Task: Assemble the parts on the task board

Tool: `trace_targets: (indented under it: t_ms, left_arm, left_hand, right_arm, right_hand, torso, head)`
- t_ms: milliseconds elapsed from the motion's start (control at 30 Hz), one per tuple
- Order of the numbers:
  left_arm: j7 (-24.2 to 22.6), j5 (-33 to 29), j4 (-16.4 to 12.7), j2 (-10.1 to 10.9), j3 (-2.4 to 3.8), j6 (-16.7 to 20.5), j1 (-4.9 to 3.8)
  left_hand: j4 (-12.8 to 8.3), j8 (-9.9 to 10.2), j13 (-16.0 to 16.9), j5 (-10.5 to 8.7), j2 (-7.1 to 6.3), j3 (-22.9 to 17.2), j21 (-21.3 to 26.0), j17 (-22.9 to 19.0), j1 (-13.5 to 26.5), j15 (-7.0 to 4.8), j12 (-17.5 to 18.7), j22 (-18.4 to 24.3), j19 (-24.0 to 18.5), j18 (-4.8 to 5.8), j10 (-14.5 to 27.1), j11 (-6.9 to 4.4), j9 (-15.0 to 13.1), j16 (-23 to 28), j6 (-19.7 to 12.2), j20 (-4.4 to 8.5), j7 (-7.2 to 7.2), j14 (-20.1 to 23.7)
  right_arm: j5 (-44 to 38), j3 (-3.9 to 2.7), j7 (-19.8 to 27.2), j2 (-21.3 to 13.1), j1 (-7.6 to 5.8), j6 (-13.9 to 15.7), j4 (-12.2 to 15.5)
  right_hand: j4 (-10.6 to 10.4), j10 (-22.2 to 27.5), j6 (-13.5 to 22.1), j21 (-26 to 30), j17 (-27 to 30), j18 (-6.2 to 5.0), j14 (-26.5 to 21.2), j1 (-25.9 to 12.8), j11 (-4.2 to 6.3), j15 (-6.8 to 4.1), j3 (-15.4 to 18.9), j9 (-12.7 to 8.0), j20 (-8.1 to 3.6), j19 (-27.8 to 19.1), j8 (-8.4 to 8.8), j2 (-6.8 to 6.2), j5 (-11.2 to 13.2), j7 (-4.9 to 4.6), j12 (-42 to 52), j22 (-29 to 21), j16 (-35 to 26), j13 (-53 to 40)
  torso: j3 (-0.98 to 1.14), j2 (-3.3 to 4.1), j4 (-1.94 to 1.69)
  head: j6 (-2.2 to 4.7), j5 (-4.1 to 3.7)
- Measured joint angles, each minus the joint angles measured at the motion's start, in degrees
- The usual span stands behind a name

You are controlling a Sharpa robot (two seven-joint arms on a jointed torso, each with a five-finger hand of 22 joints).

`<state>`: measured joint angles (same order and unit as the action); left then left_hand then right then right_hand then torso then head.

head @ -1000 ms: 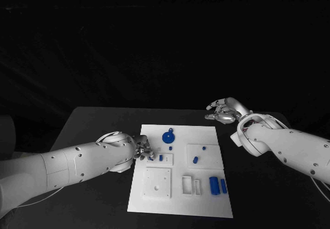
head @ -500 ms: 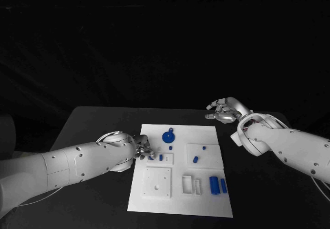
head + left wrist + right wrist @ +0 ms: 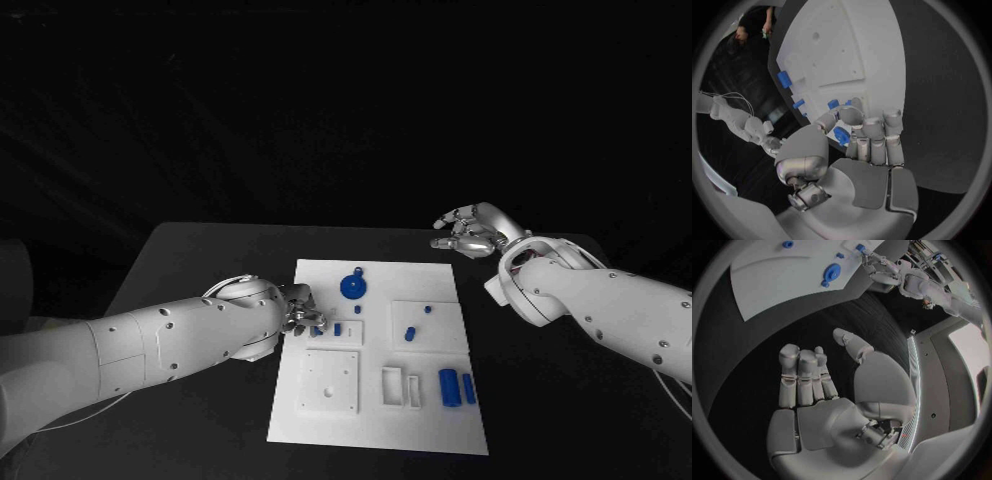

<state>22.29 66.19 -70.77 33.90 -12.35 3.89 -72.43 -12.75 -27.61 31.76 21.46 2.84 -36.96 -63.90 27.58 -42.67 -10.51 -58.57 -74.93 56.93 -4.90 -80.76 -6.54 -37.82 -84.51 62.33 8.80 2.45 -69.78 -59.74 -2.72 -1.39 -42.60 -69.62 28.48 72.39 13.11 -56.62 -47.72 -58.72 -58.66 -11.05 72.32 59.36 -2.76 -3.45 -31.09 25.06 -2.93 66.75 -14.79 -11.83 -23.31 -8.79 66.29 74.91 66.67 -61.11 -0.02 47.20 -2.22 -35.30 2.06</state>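
Head view running very dim: upper half of frame sinking into black, table (image 3: pixel 188 260) barely separating from backdrop. Task board (image 3: pixel 378 420) standing out as brightest patch at lower centre, no glare. Soft highlights sitting on arm shells. Wrist views bending straight edges hard toward circle rim; bright room light bleeding in at right edge of right wrist view.

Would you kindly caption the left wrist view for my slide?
Left hand pinching a small blue part at the white task board edge.
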Motion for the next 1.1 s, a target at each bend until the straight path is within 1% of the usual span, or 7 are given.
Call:
trace_targets:
  t_ms: [33, 233, 400, 567, 800, 867, 1100]
  left_arm:
    - [0.0, 0.0, 0.0, 0.0, 0.0, -0.1, 0.01]
    - [0.0, 0.0, 0.0, 0.0, 0.0, -0.4, 0.01]
    - [0.0, 0.1, -0.1, 0.1, 0.02, -0.6, 0.01]
    - [-0.1, 0.5, -0.1, 0.1, 0.03, -0.6, 0.04]
    - [-0.2, 1.4, -0.1, 0.1, 0.05, -0.8, 0.06]
    - [-0.3, 1.9, -0.1, 0.1, 0.05, -0.9, 0.06]
    - [-0.4, 3.8, -0.1, 0.1, 0.07, -1.2, 0.07]
  left_hand:
    - [0.0, 0.0, 0.0, 0.0, 0.21, 0.0, 0.0, 0.0, 0.2, -0.09, 0.0, 0.0, 0.0, 0.0, 0.0, 0.0, 0.1, 0.0, 0.0, 0.0, -0.02, -0.1]
    - [-0.3, -0.1, 0.0, 0.04, 0.38, -0.3, 0.0, 0.1, 0.8, -0.3, -0.2, 0.0, 0.0, 0.0, 0.0, 0.0, 1.2, 0.0, 0.5, 0.0, -0.3, -0.3]
    - [-0.9, -0.1, 0.0, 1.24, 0.91, -0.9, -0.2, 0.1, 1.3, -0.3, -0.2, 0.0, 0.0, 0.0, 0.0, 0.0, 1.3, -0.2, 0.5, 0.0, -0.3, -0.3]
    - [-0.9, -0.3, 0.0, 1.82, 0.9, -0.9, -0.2, 0.1, 1.3, -0.29, -0.2, 0.0, 0.0, 0.0, 0.0, 0.0, 1.6, -0.2, 0.7, 0.0, -0.4, -0.3]
    - [-1.0, -0.5, 0.0, 1.88, 0.06, -0.8, -0.2, 0.1, 0.5, -0.36, -0.2, 0.0, 0.0, 0.0, 0.0, 0.0, 1.7, -0.2, 1.0, 0.0, -0.43, -0.4]
    - [-1.0, -0.5, 0.0, 1.7, -0.13, -0.8, -0.2, 0.1, 0.3, -0.31, -0.2, 0.0, 0.0, 0.0, 0.0, 0.0, 1.7, -0.2, 1.1, 0.0, -0.43, -0.5]
    - [-1.0, -0.6, 0.0, 1.32, -0.43, -0.8, -0.2, 0.1, 0.0, -0.38, -0.2, 0.0, 0.0, 0.01, 0.0, 0.0, 1.8, -0.2, 1.6, 0.0, -0.62, -0.6]
  right_arm:
    - [0.0, 0.0, 0.0, 0.0, 0.0, 0.0, 0.0]
    - [0.0, 0.0, 0.0, 0.0, 0.0, 0.0, 0.0]
    - [0.0, 0.0, 0.0, 0.0, 0.0, 0.0, 0.0]
    - [0.0, 0.0, 0.0, 0.0, 0.0, 0.0, 0.0]
    - [0.0, 0.0, 0.0, 0.0, 0.0, 0.0, -0.1]
    - [0.0, 0.0, 0.0, 0.0, 0.01, 0.0, -0.1]
    - [0.0, 0.0, 0.0, 0.0, 0.01, 0.0, -0.1]
  right_hand:
    - [0.0, 0.0, 0.0, 0.0, 0.0, 0.01, 0.0, 0.0, 0.0, 0.0, 0.0, 0.0, 0.0, 0.0, 0.0, 0.0, 0.0, 0.0, 0.0, 0.0, 0.0, 0.0]
    - [0.0, 0.0, 0.0, 0.0, 0.0, 0.01, 0.0, 0.0, 0.0, 0.0, 0.0, 0.0, 0.0, 0.0, 0.0, 0.0, 0.0, 0.0, 0.0, 0.0, 0.0, 0.0]
    - [0.0, 0.0, 0.0, 0.0, 0.0, 0.0, 0.0, 0.0, 0.0, 0.0, 0.0, 0.0, 0.0, 0.0, 0.0, 0.0, -0.2, 0.0, 0.0, 0.0, 0.0, 0.0]
    - [0.0, 0.0, 0.0, 0.0, 0.0, 0.0, 0.0, 0.0, 0.0, 0.0, 0.0, 0.0, 0.01, 0.0, 0.0, 0.0, -0.2, 0.0, 0.0, 0.0, 0.0, 0.0]
    - [0.0, 0.0, 0.0, 0.0, 0.0, 0.0, 0.0, -0.2, 0.0, 0.0, 0.0, 0.0, 0.01, 0.0, 0.0, 0.17, -0.5, 0.01, 0.0, 0.0, 0.0, 0.0]
    - [0.0, 0.0, 0.0, 0.0, 0.0, 0.01, 0.0, -0.2, 0.0, 0.0, 0.0, 0.0, 0.01, 0.0, 0.0, 0.23, -0.5, 0.04, 0.0, 0.0, 0.0, 0.1]
    - [0.0, 0.0, 0.1, 0.0, 0.0, 0.0, 0.0, -0.2, 0.0, 0.0, 0.0, 0.0, 0.02, 0.0, 0.0, 0.23, -0.5, 0.09, 0.2, 0.0, 0.0, 0.1]
  torso:
    - [-0.01, 0.0, 0.0]
    - [-0.03, 0.0, 0.0]
    - [-0.05, 0.0, -0.03]
    - [-0.06, 0.0, -0.03]
    - [-0.05, 0.01, 0.0]
    - [-0.05, 0.02, 0.0]
    - [-0.05, 0.02, 0.0]
  head:
    - [-0.01, 0.0]
    - [-0.05, 0.0]
    - [-0.05, 0.0]
    - [0.04, -0.02]
    - [0.06, 0.0]
    - [-0.03, 0.0]
    - [-0.07, -0.05]
